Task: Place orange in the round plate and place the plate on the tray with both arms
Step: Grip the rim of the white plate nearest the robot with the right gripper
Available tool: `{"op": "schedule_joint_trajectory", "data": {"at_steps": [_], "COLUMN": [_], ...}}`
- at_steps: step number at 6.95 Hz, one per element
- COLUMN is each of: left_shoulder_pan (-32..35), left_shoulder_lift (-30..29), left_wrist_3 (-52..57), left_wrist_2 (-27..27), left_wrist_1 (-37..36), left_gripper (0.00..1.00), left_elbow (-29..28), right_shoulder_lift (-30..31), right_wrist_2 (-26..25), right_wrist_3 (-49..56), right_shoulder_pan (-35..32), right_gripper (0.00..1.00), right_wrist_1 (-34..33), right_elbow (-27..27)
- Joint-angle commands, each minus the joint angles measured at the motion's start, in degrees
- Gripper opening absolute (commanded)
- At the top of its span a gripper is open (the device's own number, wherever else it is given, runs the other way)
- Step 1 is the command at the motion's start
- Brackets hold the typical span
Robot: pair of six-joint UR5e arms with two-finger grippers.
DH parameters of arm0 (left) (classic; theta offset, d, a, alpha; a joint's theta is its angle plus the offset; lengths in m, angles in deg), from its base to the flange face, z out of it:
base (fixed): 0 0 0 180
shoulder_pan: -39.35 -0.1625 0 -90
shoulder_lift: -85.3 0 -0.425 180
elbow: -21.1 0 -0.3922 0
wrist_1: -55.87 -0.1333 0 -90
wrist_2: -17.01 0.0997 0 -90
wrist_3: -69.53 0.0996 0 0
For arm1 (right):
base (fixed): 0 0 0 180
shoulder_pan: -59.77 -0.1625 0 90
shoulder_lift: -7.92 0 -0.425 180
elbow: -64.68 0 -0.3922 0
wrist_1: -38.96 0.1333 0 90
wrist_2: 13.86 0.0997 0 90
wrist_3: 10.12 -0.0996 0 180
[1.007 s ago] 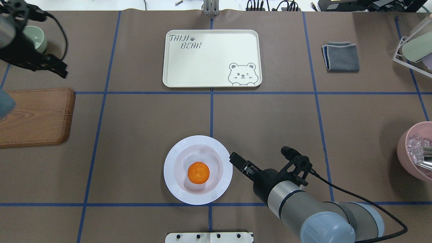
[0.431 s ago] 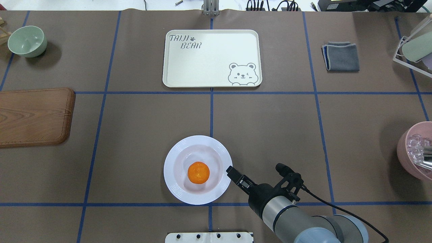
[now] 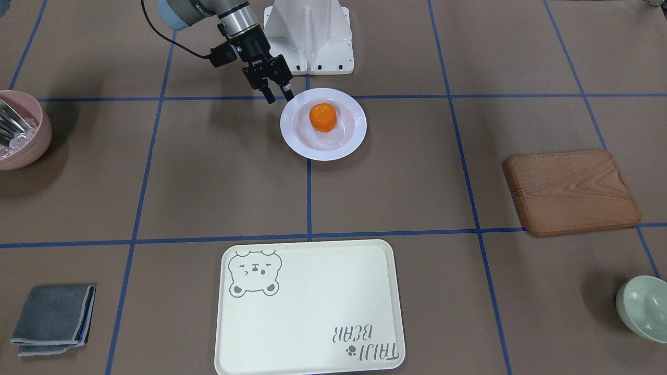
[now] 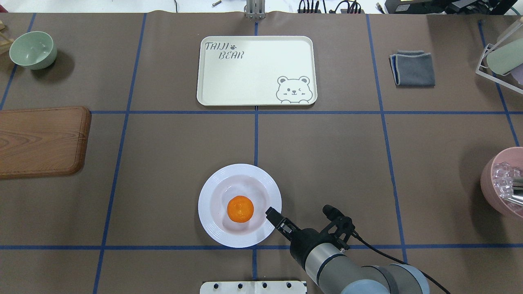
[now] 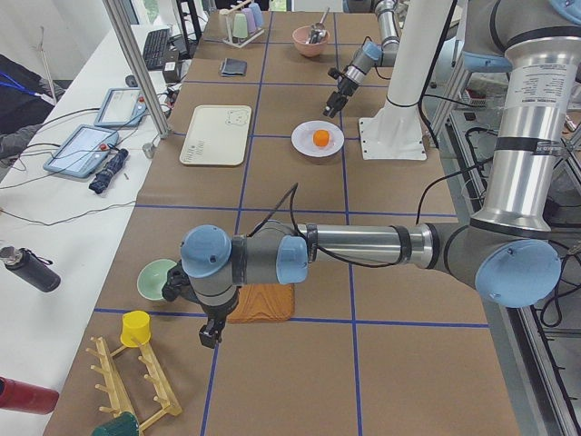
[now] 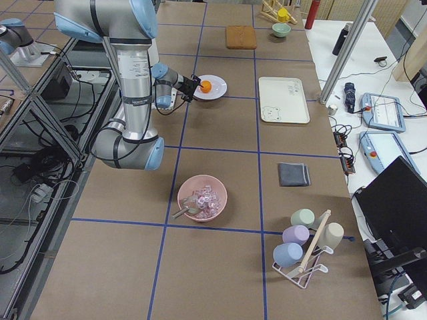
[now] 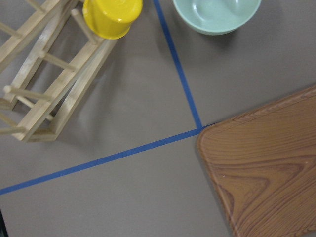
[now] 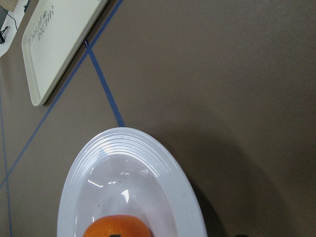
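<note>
The orange (image 4: 240, 208) lies in the middle of the white round plate (image 4: 212, 188), near the robot's side of the table. My right gripper (image 4: 271, 213) hangs at the plate's right rim, tilted toward the orange. In the front-facing view, the right gripper (image 3: 280, 98) is open with nothing between its fingers. The right wrist view looks down on the plate (image 8: 163, 163), with the orange (image 8: 116, 227) at its bottom edge. The cream bear tray (image 4: 253, 81) lies at the table's far middle with nothing on it. My left gripper (image 5: 211, 334) shows only in the exterior left view, so I cannot tell its state.
A wooden board (image 4: 41, 141) and a green bowl (image 4: 32, 49) sit on the left. A grey cloth (image 4: 412, 67), a cup rack (image 4: 502, 53) and a pink bowl (image 4: 502, 181) are on the right. A wooden rack holding a yellow cup (image 7: 111, 17) is below the left wrist.
The left arm has swung out of the overhead view, uncovering the green bowl. The right gripper moved left and toward the robot, from beside the plate to over its right rim.
</note>
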Motion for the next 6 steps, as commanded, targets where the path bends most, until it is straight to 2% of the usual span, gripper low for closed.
{"op": "schedule_joint_trajectory", "data": {"at_steps": [1, 2, 6], "left_shoulder_pan": [1.3, 1.3, 1.3], "left_shoulder_lift": [1.2, 1.3, 1.3], "left_wrist_3": [0.4, 0.4, 0.4], "left_wrist_2": [-2.2, -2.3, -2.3], "left_wrist_1": [-0.1, -0.1, -0.1], "left_gripper": [0.98, 0.98, 0.98], "left_elbow": [-0.3, -0.3, -0.2], "right_shoulder_lift": [-1.1, -1.2, -3.9], "right_wrist_2": [0.3, 0.4, 0.4], "right_wrist_3": [-3.4, -3.5, -3.2], "right_shoulder_pan": [0.4, 0.5, 0.0], "right_gripper": [0.74, 0.63, 0.68], "right_wrist_1": [0.0, 0.0, 0.0], "right_elbow": [-1.6, -1.6, -5.6]}}
